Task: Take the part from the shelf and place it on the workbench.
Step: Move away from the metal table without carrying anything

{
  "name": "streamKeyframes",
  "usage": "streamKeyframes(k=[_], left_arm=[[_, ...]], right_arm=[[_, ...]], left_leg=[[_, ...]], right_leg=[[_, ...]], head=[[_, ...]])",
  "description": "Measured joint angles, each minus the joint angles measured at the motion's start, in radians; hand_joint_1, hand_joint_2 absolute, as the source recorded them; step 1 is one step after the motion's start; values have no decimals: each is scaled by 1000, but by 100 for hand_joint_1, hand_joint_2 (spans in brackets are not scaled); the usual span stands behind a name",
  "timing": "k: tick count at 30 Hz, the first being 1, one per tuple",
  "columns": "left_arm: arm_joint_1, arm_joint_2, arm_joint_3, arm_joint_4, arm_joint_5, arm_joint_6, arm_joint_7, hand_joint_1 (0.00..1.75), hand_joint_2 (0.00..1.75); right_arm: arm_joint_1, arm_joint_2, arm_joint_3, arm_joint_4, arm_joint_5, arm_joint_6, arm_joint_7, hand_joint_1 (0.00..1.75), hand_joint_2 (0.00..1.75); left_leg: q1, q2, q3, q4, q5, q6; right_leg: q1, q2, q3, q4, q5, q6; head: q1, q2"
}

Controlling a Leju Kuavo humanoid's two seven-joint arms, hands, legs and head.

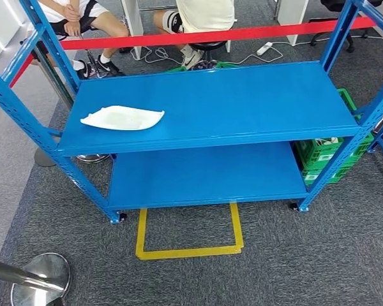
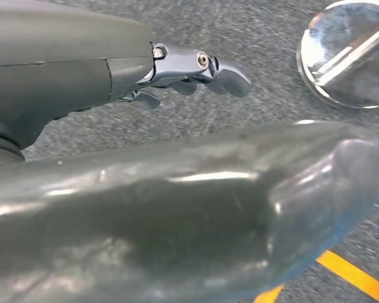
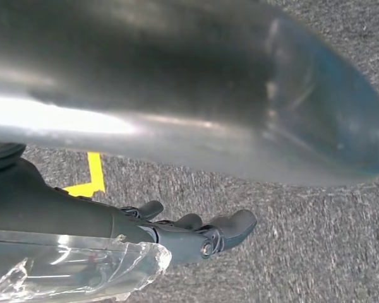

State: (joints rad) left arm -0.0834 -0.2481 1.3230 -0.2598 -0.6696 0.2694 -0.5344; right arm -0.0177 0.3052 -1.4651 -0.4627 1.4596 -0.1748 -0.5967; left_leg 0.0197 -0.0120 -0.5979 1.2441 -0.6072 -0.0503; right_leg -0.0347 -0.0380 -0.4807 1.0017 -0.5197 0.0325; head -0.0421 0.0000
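The part [image 1: 122,118], a flat white leaf-shaped piece, lies on the left side of the blue rack's upper shelf [image 1: 237,95]. Nothing touches it. My left hand [image 2: 154,202] hangs over grey carpet, its thick thumb stretched out and its darker fingers [image 2: 197,68] extended apart from it, holding nothing. My right hand [image 3: 178,95] also hangs over the carpet, with its fingers [image 3: 211,232] straight and nothing in it. A crinkled clear film [image 3: 73,268] sits by that wrist.
The rack's lower shelf [image 1: 204,175] is bare. A yellow tape square [image 1: 189,237] marks the floor in front. A chrome stanchion base [image 1: 40,279] stands near left. A green crate [image 1: 327,156] sits behind the rack's right end. A red barrier belt [image 1: 228,35] and seated people [image 1: 78,16] are beyond.
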Motion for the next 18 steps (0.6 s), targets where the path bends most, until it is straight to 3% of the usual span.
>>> streamKeyframes(k=[2, 3, 4, 6, 7, 8, 10, 11, 12, 13, 15, 16, 17, 18], left_arm=[[9, -1, 0, 0, 0, 1, 1, 0, 0], [11, -1, 0, 0, 0, 1, 1, 0, 0], [13, -1, 0, 0, 1, 2, 1, 0, 0], [18, 0, 0, 0, 4, 7, 4, 0, 0], [20, 0, 0, 0, 6, 10, 6, 0, 0], [20, -1, 0, 0, 8, 13, 8, 0, 0], [13, -2, 0, 0, 9, 16, 10, 0, 0], [9, -3, 0, 0, 8, 16, 9, 0, 0], [5, -3, 0, 0, 8, 16, 9, 0, 0], [1, -3, 0, 0, 7, 17, 8, 0, 0], [-3, -3, 0, 0, 6, 17, 8, 0, 0], [-3, -2, 0, 0, 6, 18, 8, 0, 0], [-1, -1, 0, 0, 6, 18, 8, 0, 0], [1, 0, 0, 0, 7, 18, 8, 0, 0]], right_arm=[[3, 0, -1, 0, 0, -1, 1, 0, 0], [3, 0, -1, 0, 1, -2, 2, 0, 0], [4, 0, -1, 0, 3, -3, 4, 0, 0], [7, -1, -2, 4, 6, -11, 12, 0, 0], [8, -1, -3, 7, 8, -17, 16, 0, 0], [8, -3, -4, 10, 9, -23, 21, 0, 0], [3, -7, -5, 18, 10, -36, 28, 0, 0], [-1, -9, -5, 23, 10, -41, 30, 0, 0], [-6, -11, -5, 29, 10, -45, 33, 0, 0], [-9, -12, -4, 35, 10, -50, 36, 0, 0], [-11, -16, -4, 50, 9, -58, 41, 0, 0], [-10, -17, -4, 57, 9, -61, 43, 0, 0], [-10, -19, -5, 63, 7, -63, 43, 0, 0], [-9, -20, -5, 70, 5, -66, 43, 0, 0]], left_leg=[[-7, 1, -60, 8, -40, 11], [-12, 4, -75, -22, -27, 20], [-20, 16, -82, -69, 19, 33], [-40, 65, -91, -180, 173, 59], [-46, 83, -95, -211, 236, 66], [-49, 89, -99, -224, 267, 67], [-43, 60, -96, -216, 261, 66], [-40, 44, -91, -216, 252, 69], [-37, 29, -84, -218, 245, 76], [-34, 16, -77, -221, 239, 81], [-35, -12, -67, -221, 226, 90], [-35, -28, -61, -221, 219, 91], [-35, -43, -53, -221, 212, 91], [-35, -56, -42, -221, 204, 90]], right_leg=[[4, -7, 49, -25, -20, 1], [6, -14, 78, -37, -32, 1], [8, -21, 105, -48, -46, 1], [17, -37, 156, -61, -81, 4], [23, -45, 174, -66, -101, 6], [29, -55, 191, -71, -121, 9], [33, -71, 222, -93, -148, 16], [33, -61, 230, -90, -160, 19], [33, -40, 222, -63, -178, 22], [33, -12, 192, -4, -205, 23], [34, 26, 75, 166, -258, 21], [34, 32, 17, 230, -261, 19], [34, 35, -27, 256, -239, 17], [34, 37, -53, 241, -192, 14]], head=[[-2, 0], [-3, 0], [-6, 0], [-12, 0], [-13, 0], [-12, 0], [-10, 0], [-6, 0], [-3, 0], [1, 0], [5, 0], [5, 0], [6, 0], [6, 0]])
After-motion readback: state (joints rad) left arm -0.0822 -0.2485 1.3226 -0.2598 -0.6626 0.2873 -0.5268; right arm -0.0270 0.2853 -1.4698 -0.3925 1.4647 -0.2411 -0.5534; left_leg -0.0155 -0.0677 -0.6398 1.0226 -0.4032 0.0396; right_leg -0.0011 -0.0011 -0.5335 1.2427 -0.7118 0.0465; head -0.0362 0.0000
